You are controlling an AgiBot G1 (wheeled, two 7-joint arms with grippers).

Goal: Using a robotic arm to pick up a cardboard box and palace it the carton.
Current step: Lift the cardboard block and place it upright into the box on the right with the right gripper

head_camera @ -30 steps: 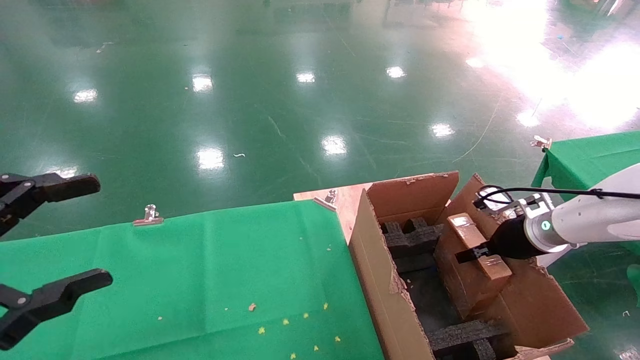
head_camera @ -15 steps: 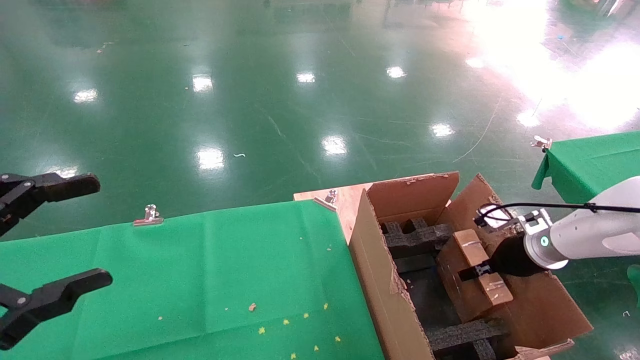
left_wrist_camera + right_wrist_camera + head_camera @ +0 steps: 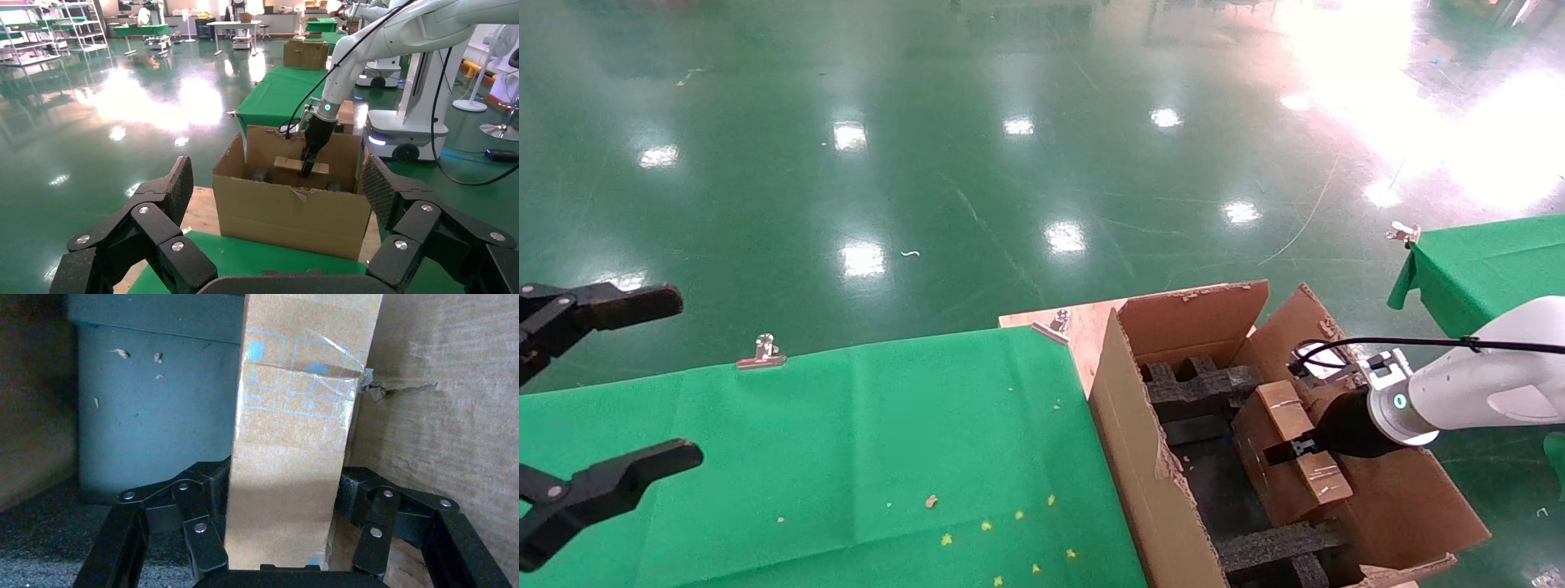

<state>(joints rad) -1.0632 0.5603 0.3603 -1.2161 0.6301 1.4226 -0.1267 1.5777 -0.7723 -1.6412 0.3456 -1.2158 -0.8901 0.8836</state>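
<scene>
Right pincer [image 3: 1283, 452] clamps cardboard box [image 3: 1295, 445] across its narrow middle, inside carton [image 3: 1148, 457]; likely light, stiff, tape slick. Left pincer [image 3: 597, 400] wide, parked over bench [image 3: 846, 457]

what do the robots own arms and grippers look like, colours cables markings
The right arm is glossy white with a glowing teal ring at the wrist, a black cuff, a silver camera box and a thin black cable looping along it. The right gripper and left gripper are matte black linked fingers with silver rivets; the left's pads are finely textured.
</scene>
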